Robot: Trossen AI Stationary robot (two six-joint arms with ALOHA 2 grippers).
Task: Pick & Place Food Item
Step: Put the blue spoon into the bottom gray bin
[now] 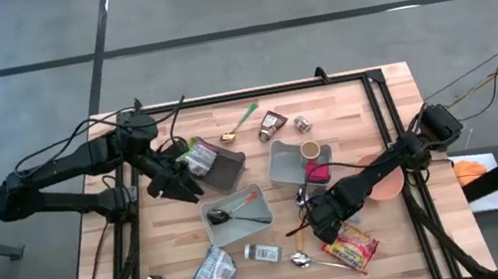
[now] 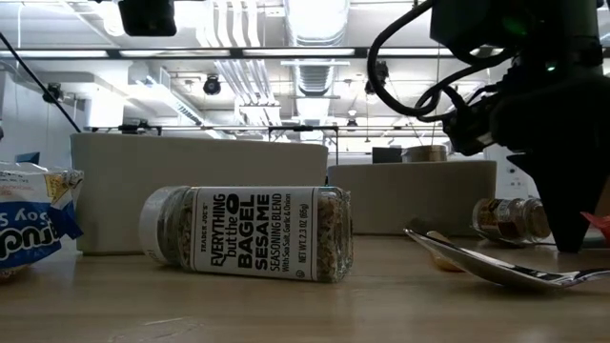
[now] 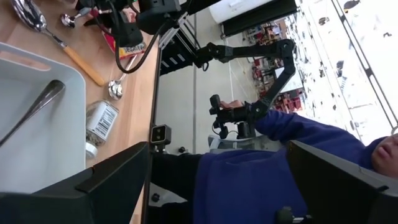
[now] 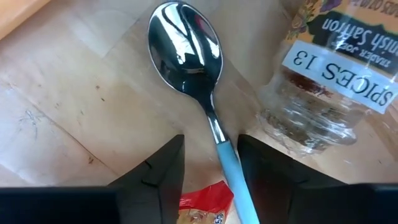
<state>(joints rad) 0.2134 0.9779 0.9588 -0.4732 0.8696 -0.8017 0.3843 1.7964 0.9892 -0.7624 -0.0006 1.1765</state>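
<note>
The right gripper (image 1: 322, 226) hangs low over the butcher-block table (image 1: 366, 110), just beside the red snack packet (image 1: 352, 247). Its dark fingers (image 4: 155, 177) stand narrow on either side of a spoon (image 4: 196, 81) with a glossy steel bowl and a smooth blue handle; whether they touch the handle is hard to tell. Next to the spoon lies a clear saffron jar (image 4: 323, 87), ribbed glass with a printed label, cut off at the picture's edge. Only a crinkled corner of the packet shows between the fingers in the right wrist view.

Well apart from the packet, across a pale grey plastic tray (image 1: 215, 228), the left gripper (image 1: 175, 179) waits with fingers spread wide near a dark tray (image 1: 227, 170). A cylindrical seasoning bottle (image 2: 246, 233) with a white cap lies on its side, near the packet.
</note>
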